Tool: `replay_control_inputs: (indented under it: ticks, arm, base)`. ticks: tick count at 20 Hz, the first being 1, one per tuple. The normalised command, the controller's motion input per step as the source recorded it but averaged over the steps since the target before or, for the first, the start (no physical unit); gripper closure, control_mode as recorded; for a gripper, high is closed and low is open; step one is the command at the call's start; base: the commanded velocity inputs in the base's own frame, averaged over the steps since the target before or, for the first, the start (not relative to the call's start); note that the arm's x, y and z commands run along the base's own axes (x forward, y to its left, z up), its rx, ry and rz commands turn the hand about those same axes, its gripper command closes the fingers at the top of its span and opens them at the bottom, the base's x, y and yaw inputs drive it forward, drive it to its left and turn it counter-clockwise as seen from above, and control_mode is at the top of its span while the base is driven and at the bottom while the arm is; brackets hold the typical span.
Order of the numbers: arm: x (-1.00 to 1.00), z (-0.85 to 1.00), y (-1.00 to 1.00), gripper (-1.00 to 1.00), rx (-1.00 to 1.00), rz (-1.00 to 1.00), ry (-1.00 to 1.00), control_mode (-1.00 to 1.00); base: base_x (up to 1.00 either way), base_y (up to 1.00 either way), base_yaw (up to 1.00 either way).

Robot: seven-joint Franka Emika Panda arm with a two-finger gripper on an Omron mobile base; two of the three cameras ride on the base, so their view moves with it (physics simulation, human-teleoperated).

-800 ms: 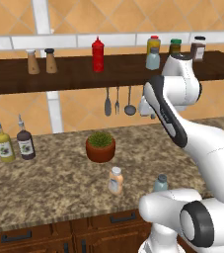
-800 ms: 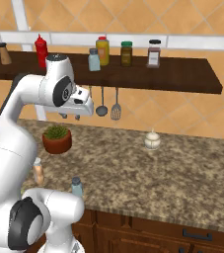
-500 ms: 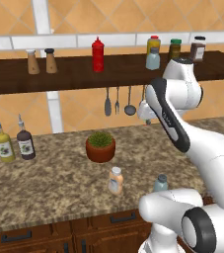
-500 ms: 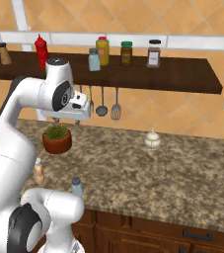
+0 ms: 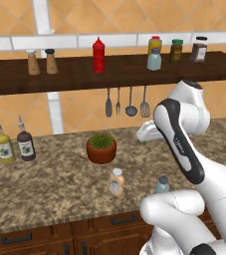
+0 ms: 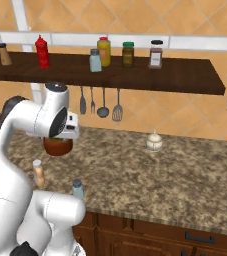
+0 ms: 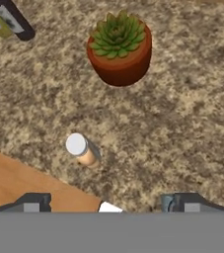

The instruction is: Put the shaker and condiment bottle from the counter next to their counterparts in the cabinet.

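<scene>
We hold our hand (image 7: 108,203), fingers apart and empty, high above the condiment bottle (image 7: 82,149) on the tabletop (image 7: 182,123), apparently lining up a top-down grasp.

Peach-orange plastic condiment bottle (image 5: 116,182) with white cap, pale blue-grey translucent shaker (image 5: 161,185) with grey cap, speckled brown-beige granite counter (image 5: 50,184), dark brown wooden shelf (image 5: 74,75), red squeeze bottle (image 5: 99,55)

A kitchen: granite counter (image 5: 50,189), hanging utensils (image 5: 126,102) (tiled wall behind).
</scene>
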Motion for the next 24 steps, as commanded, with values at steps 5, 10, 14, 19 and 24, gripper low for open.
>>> replay_control_inputs:
  ticks: [5, 10, 14, 19, 24]
  arm:
    - [-0.49, -0.43, 0.11, -1.00, 0.01, 0.18, 0.00, -1.00]
    - [-0.53, -0.34, 0.26, -1.00, 0.00, 0.12, -0.02, -1.00]
    - [-0.44, -0.45, 0.44, -1.00, 0.00, 0.06, 0.00, -1.00]
    - [-0.10, -0.30, 0.45, -1.00, 0.00, 0.06, 0.00, -1.00]
    - [0.27, -0.26, 0.25, -1.00, 0.00, 0.02, 0.00, -1.00]
  base:
    - [0.00, 0.00, 0.00]
    - [0.00, 0.00, 0.00]
    - [0.00, 0.00, 0.00]
    - [0.00, 0.00, 0.00]
    - [0.00, 0.00, 0.00]
